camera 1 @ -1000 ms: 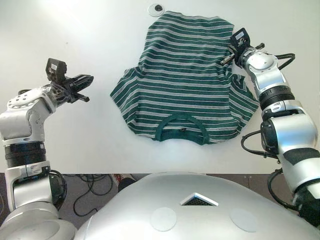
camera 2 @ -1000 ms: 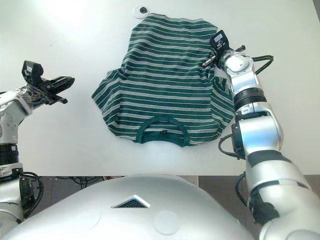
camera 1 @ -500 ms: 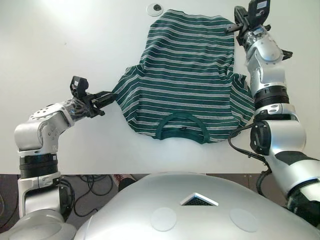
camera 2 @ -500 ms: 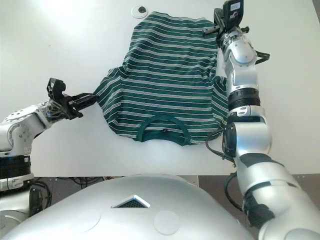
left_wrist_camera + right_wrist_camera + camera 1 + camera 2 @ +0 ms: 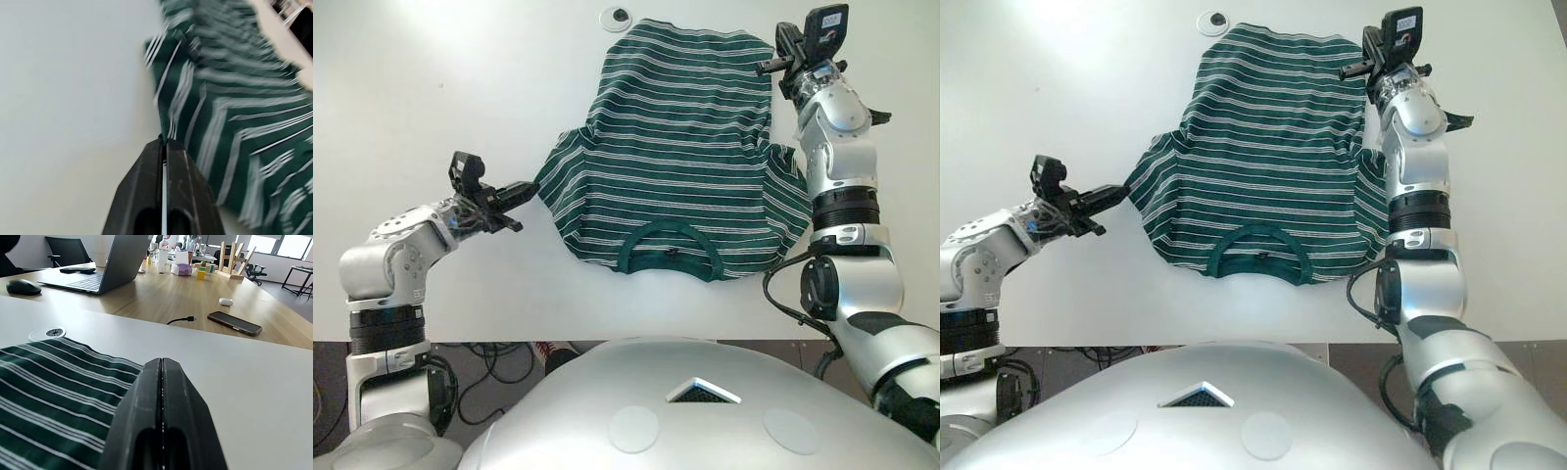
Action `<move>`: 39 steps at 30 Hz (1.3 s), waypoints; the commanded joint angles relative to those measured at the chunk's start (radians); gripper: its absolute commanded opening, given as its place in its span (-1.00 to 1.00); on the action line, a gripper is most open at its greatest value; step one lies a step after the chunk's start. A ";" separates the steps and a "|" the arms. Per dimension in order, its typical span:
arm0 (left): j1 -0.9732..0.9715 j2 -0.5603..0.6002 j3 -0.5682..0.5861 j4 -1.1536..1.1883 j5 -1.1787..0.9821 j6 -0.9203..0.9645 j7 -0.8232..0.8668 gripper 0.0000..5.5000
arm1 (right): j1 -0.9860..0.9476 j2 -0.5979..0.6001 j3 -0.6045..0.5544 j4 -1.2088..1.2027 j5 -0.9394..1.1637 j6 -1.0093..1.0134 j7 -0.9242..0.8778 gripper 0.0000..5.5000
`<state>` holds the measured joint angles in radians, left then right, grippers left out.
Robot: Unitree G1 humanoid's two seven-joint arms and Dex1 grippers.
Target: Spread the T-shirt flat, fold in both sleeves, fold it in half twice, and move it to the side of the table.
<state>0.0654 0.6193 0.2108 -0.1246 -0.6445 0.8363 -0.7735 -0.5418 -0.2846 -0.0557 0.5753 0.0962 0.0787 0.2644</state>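
T-shirt (image 5: 671, 157) sleeve — blurred beside closed left claw (image 5: 163, 142).

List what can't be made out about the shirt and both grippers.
- Left wrist view: blurred; whether the left gripper, jaws shut, pinches the T-shirt at its sleeve edge is unclear.
- Right wrist view: the right gripper hides the T-shirt corner under it.
- Eye views: the right arm covers part of the right sleeve.
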 commanded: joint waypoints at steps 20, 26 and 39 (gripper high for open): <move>-0.039 -0.182 -0.356 -0.160 0.074 0.010 0.138 -0.91 | 0.181 -0.032 0.060 -0.213 -0.074 0.178 0.065 -0.94; -0.004 -0.161 -0.363 -0.215 0.064 0.002 0.117 -0.59 | 0.295 -0.068 -0.039 -0.411 0.035 0.344 0.134 -0.59; 0.067 -0.144 -0.196 -0.426 -0.047 0.012 0.177 -0.59 | 0.723 -0.484 -0.186 -0.764 0.244 0.661 0.524 -0.35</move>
<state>0.1535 0.4683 -0.0014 -0.5534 -0.6885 0.8435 -0.6160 0.1501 -0.7302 -0.2709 -0.2272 0.3802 0.7834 0.7780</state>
